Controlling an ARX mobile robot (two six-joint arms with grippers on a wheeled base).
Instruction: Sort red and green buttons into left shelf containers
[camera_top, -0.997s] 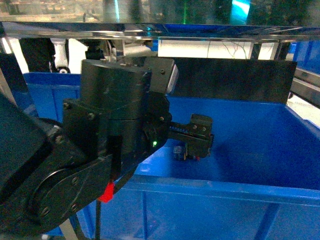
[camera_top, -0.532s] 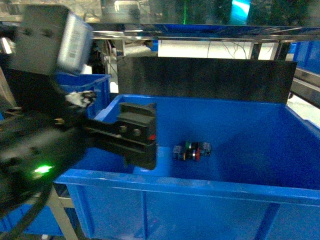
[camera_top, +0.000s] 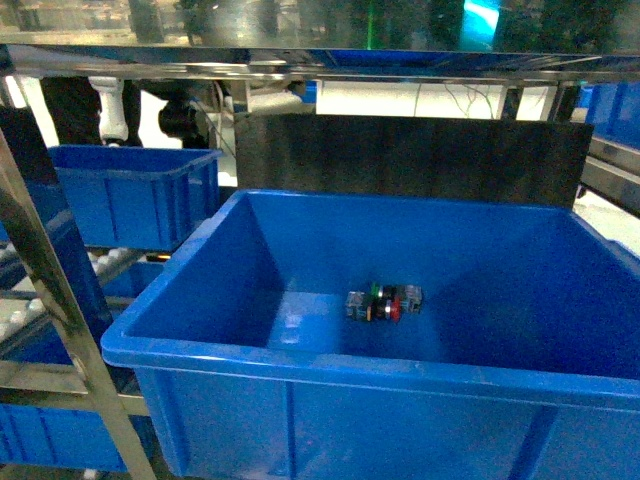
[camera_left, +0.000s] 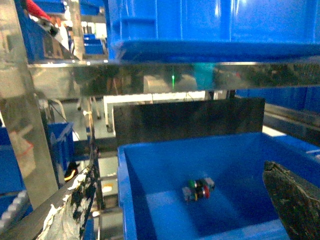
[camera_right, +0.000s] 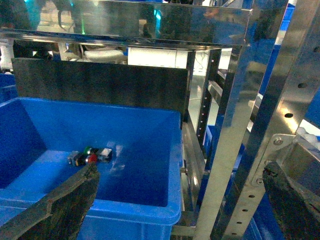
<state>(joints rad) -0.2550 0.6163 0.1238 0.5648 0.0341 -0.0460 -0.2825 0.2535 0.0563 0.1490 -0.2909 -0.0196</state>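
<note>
The red button (camera_top: 393, 309) and the green button (camera_top: 376, 291) lie side by side on the floor of a large blue bin (camera_top: 380, 372), close to its middle. The left wrist view looks down on them from above the rim: red button (camera_left: 205, 191), green button (camera_left: 192, 184). My left gripper (camera_left: 177, 172) is open and empty, pulled back outside the bin (camera_left: 121, 170). My right gripper (camera_right: 180, 167) is open too, facing the bin's right rim (camera_right: 175, 165) and a steel shelf upright (camera_right: 250, 130); the buttons (camera_right: 90, 155) lie off its left finger. Neither gripper appears in the head view.
A smaller blue container (camera_top: 130, 190) sits on the shelf to the left, above white roller tracks (camera_top: 30, 305). A slanting steel upright (camera_top: 55, 300) crosses the left foreground. A dark panel (camera_top: 410, 160) stands behind the big bin, and a steel rail (camera_top: 320, 60) runs overhead.
My left arm, which reached into the big bin right over the buttons a second ago, has pulled back to the left and out of the head view. The buttons stay on the bin floor.
</note>
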